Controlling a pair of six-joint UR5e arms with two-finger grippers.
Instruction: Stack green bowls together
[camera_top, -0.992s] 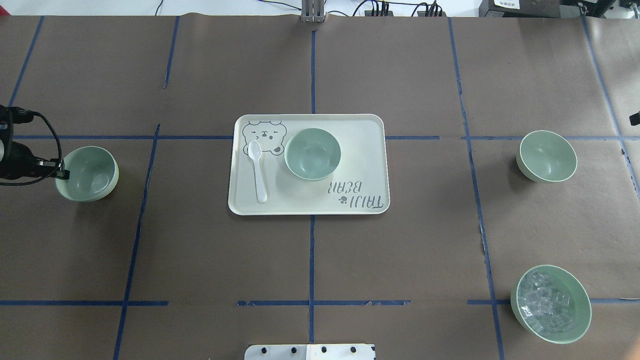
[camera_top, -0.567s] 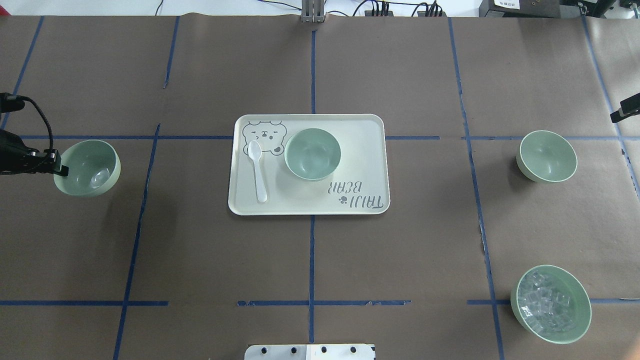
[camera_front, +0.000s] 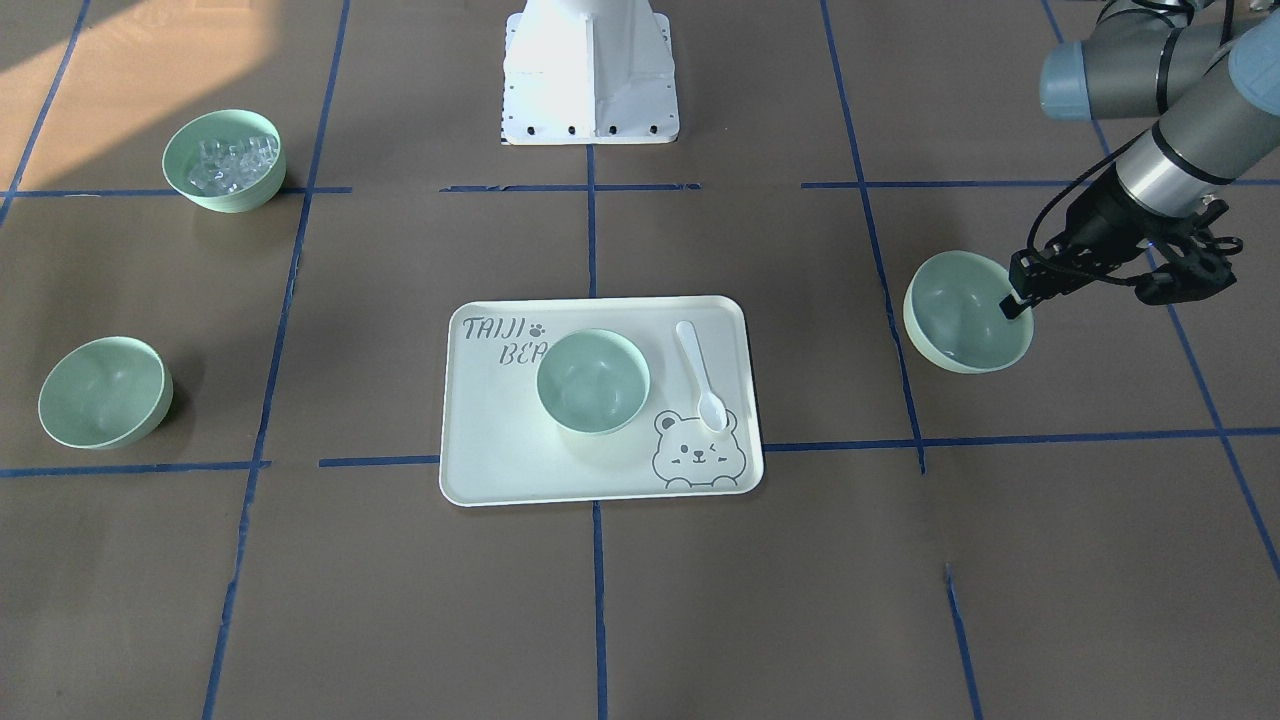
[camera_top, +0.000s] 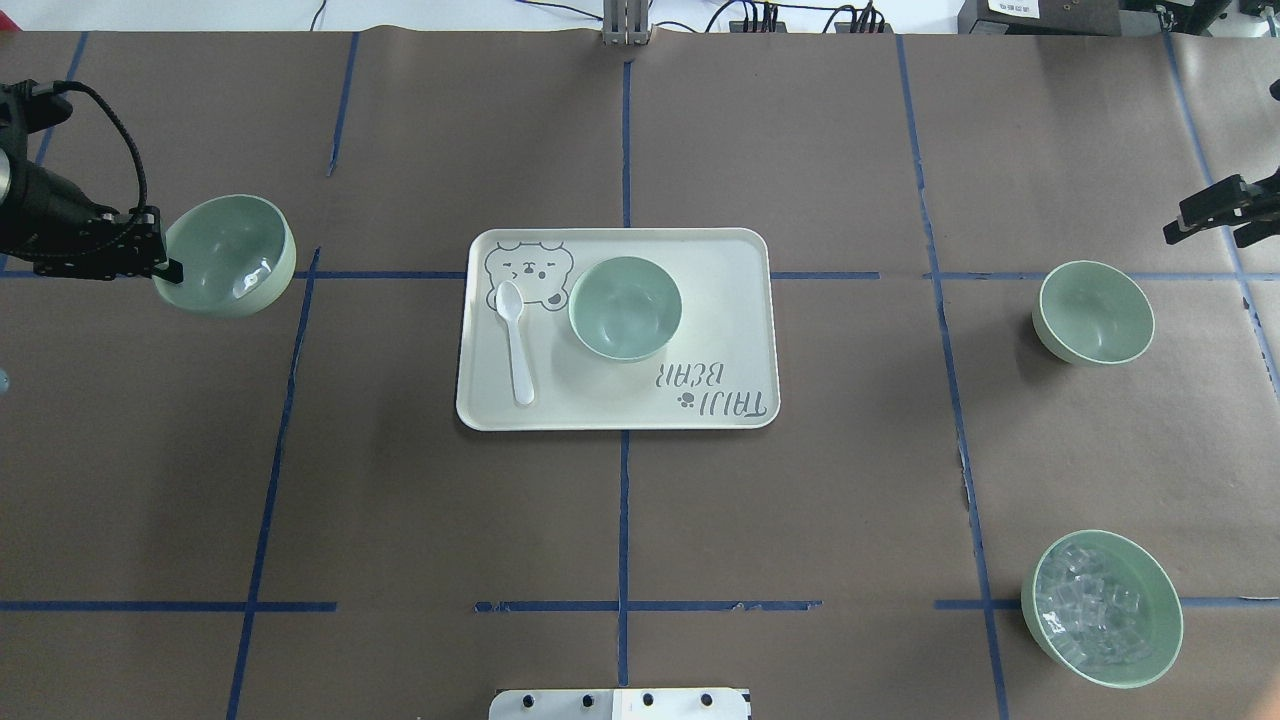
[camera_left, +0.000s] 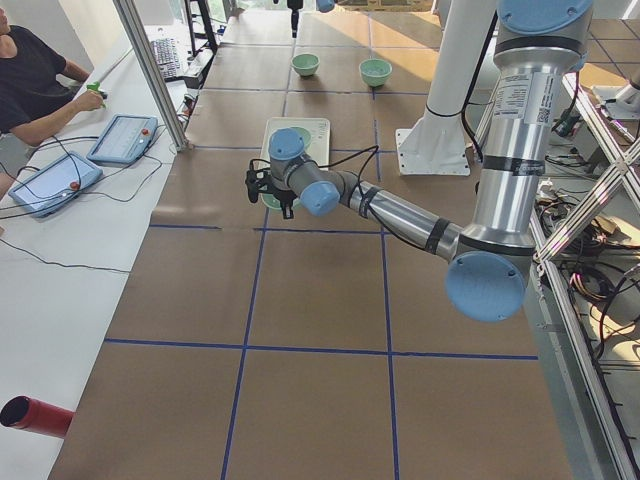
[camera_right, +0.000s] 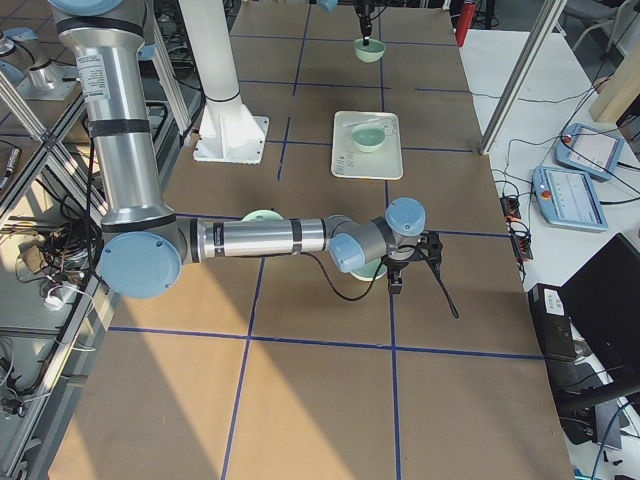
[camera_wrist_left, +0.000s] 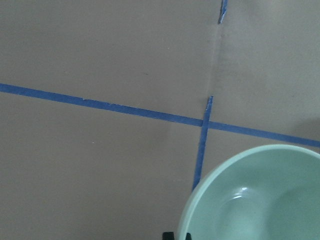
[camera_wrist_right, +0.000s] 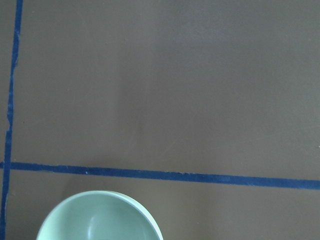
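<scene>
Four mint-green bowls show. My left gripper (camera_top: 168, 268) is shut on the near rim of one green bowl (camera_top: 230, 255) and holds it tilted above the table at the far left; it also shows in the front view (camera_front: 965, 312) and the left wrist view (camera_wrist_left: 260, 200). A second green bowl (camera_top: 625, 307) stands on the bear-print tray (camera_top: 720, 300). The third green bowl (camera_top: 1095, 312) stands on the table at the right, low in the right wrist view (camera_wrist_right: 100, 217). My right gripper (camera_top: 1205, 237) hovers just beyond it, fingers apart and empty.
A white spoon (camera_top: 516, 340) lies on the tray left of the bowl. A green bowl of clear cubes (camera_top: 1102, 608) stands at the near right. Blue tape lines cross the brown paper. The robot's base plate (camera_top: 620, 703) is at the near edge.
My left gripper has lifted its bowl and carried it away from the robot and slightly toward the tray. My right gripper has come further into view at the right edge.
</scene>
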